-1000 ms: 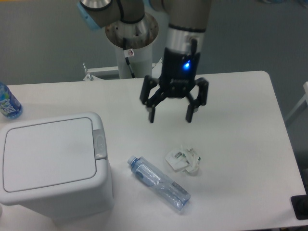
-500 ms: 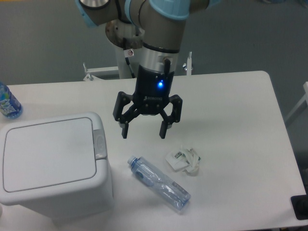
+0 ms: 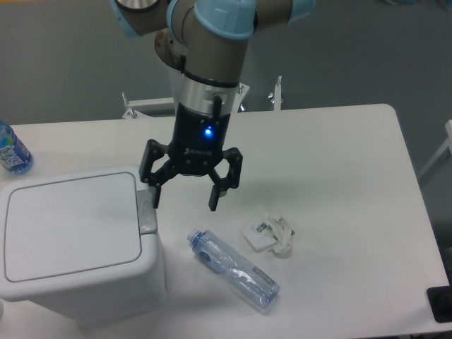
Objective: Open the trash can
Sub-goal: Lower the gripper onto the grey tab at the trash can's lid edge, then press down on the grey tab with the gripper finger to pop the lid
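1. The arm comes down from the top of the view, and its gripper (image 3: 183, 200) points downward with a blue light lit on the body; the jaws are spread wide and hold nothing.
2. The left fingertip (image 3: 155, 198) hangs just beside the grey latch button (image 3: 145, 210) of the trash can (image 3: 78, 244); whether it touches, I cannot tell.
3. The trash can stands to the lower left of the gripper, and its flat lid (image 3: 69, 224) is closed.
4. On the white desk (image 3: 339, 162), a clear plastic bottle (image 3: 233, 269) lies on its side below the gripper, and a crumpled white paper (image 3: 269, 236) lies to the lower right of it.
5. A blue-labelled bottle (image 3: 11, 150) stands far to the left, at the frame edge; behind the desk there is a grey floor.
6. Compared with half a second ago, the gripper has moved left and slightly lower, toward the latch; the objects on the desk have not moved.
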Action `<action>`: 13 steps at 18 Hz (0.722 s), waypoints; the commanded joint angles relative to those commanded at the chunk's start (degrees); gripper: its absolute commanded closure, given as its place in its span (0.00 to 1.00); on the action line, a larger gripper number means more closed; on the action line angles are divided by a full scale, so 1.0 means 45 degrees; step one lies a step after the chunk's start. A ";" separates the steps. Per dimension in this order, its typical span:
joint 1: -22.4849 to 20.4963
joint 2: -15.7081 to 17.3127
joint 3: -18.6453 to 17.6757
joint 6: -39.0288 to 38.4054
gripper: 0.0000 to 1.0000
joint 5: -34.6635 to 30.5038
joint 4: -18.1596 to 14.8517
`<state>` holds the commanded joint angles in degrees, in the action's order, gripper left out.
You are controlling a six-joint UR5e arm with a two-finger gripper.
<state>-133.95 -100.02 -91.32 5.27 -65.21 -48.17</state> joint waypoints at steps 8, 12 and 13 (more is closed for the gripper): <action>-0.0019 0.0096 -0.0174 0.0020 0.00 -0.0118 0.0020; -0.0019 0.0097 -0.0233 0.0020 0.00 -0.0098 0.0020; -0.0019 0.0097 -0.0234 0.0020 0.00 -0.0118 0.0020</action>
<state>-134.03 -99.58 -92.37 5.36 -65.74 -48.08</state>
